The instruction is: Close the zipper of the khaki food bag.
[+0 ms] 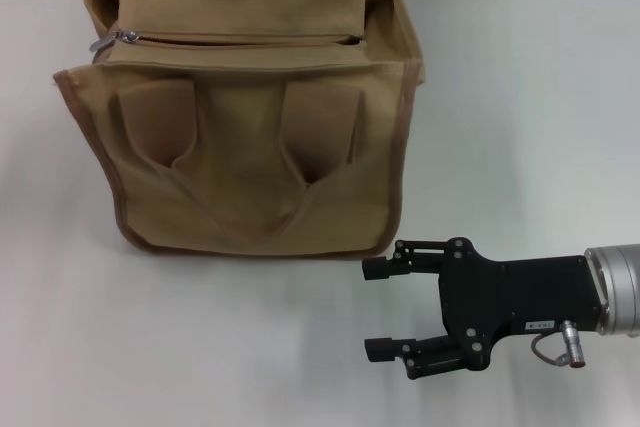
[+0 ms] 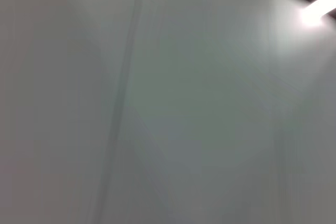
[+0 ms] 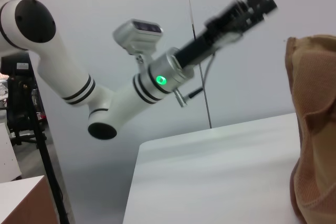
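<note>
Boxy canvas khaki food bag (image 1: 250,137), brown-trimmed, zipper (image 1: 235,39) metal-tabbed.

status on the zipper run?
Right gripper open, on table right of khaki food bag. Left gripper raised, away. Zipper untouched, pull tab clear.

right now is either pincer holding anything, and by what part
Nothing is held. The right pincer is open over the table, in front of the bag. The left pincer is raised off to the side, its grip unclear.
</note>
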Robot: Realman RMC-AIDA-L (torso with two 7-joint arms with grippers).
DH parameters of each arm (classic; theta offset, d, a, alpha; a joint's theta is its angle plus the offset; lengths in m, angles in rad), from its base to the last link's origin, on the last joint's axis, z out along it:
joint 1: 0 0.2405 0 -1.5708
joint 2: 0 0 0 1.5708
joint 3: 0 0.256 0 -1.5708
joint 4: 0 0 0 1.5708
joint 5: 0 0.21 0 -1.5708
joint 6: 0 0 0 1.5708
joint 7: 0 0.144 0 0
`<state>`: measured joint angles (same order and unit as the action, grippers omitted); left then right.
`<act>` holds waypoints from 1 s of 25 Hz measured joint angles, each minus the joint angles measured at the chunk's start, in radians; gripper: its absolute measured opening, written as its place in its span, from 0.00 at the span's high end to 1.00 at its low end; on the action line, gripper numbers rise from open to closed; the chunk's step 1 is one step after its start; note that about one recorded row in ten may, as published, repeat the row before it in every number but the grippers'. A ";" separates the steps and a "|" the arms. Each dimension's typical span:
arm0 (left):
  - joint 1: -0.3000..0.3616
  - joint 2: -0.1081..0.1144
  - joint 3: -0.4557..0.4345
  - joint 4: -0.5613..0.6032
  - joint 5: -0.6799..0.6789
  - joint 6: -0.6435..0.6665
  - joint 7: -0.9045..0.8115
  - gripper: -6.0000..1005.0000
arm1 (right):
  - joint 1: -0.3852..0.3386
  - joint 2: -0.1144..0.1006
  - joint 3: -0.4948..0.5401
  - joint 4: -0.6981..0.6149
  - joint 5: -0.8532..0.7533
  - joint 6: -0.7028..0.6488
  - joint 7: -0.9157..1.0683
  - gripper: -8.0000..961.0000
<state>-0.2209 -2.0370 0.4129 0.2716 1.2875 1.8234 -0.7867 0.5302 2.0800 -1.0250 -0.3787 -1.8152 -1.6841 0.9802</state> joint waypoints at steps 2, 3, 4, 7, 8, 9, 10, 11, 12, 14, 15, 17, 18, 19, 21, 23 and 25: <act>-0.003 0.025 0.007 0.001 0.024 -0.094 0.008 0.17 | 0.000 0.000 -0.001 -0.001 0.000 0.000 0.000 0.17; -0.003 0.025 0.007 0.001 0.024 -0.094 0.008 0.18 | 0.000 0.000 -0.002 -0.001 0.000 0.000 0.000 0.17; -0.003 0.025 0.007 0.001 0.024 -0.094 0.008 0.18 | 0.000 0.000 -0.004 -0.002 0.000 0.000 0.000 0.17; -0.024 0.060 0.011 0.002 0.105 -0.211 0.014 0.19 | 0.000 0.000 -0.004 -0.003 0.000 0.000 0.000 0.17; -0.050 0.075 0.011 0.014 0.208 -0.269 0.015 0.19 | 0.001 0.000 -0.004 -0.003 0.000 0.000 0.000 0.17; -0.070 0.075 0.011 0.037 0.297 -0.284 0.016 0.19 | 0.001 0.000 -0.004 -0.003 0.000 0.000 0.000 0.17; -0.070 0.075 0.011 0.037 0.297 -0.284 0.016 0.19 | 0.001 0.000 -0.004 -0.003 0.000 0.000 0.000 0.17; -0.087 0.066 0.011 0.061 0.352 -0.285 0.018 0.20 | 0.001 0.000 -0.004 -0.003 0.000 0.000 0.000 0.17; -0.095 0.060 0.011 0.068 0.367 -0.292 0.025 0.20 | 0.001 0.000 -0.003 -0.003 0.000 0.000 0.001 0.17; -0.112 0.049 0.016 0.074 0.377 -0.317 0.049 0.20 | 0.001 0.000 -0.001 -0.003 0.000 0.000 0.002 0.17; -0.112 0.049 0.016 0.074 0.377 -0.317 0.049 0.21 | 0.001 0.000 0.000 -0.003 0.000 0.000 0.002 0.17; -0.134 0.039 0.014 0.074 0.374 -0.350 0.090 0.21 | 0.001 0.000 0.000 -0.003 0.000 0.000 0.004 0.17; -0.140 0.035 0.005 0.074 0.369 -0.359 0.106 0.21 | 0.001 0.000 0.000 -0.004 0.000 0.000 0.005 0.17; -0.144 0.032 -0.007 0.075 0.363 -0.363 0.122 0.21 | 0.001 0.000 0.000 -0.004 0.000 0.000 0.006 0.17; -0.150 0.025 -0.035 0.075 0.351 -0.367 0.161 0.22 | 0.001 0.000 0.000 -0.004 0.000 0.000 0.006 0.17; -0.154 0.019 -0.061 0.075 0.341 -0.365 0.192 0.22 | 0.001 0.000 0.000 -0.005 0.001 0.000 0.006 0.17; -0.155 0.014 -0.083 0.075 0.331 -0.356 0.211 0.23 | 0.001 0.000 0.000 -0.005 0.003 0.000 0.006 0.17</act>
<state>-0.3759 -2.0226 0.3301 0.3467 1.6185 1.4678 -0.5755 0.5307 2.0800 -1.0246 -0.3835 -1.8121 -1.6843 0.9867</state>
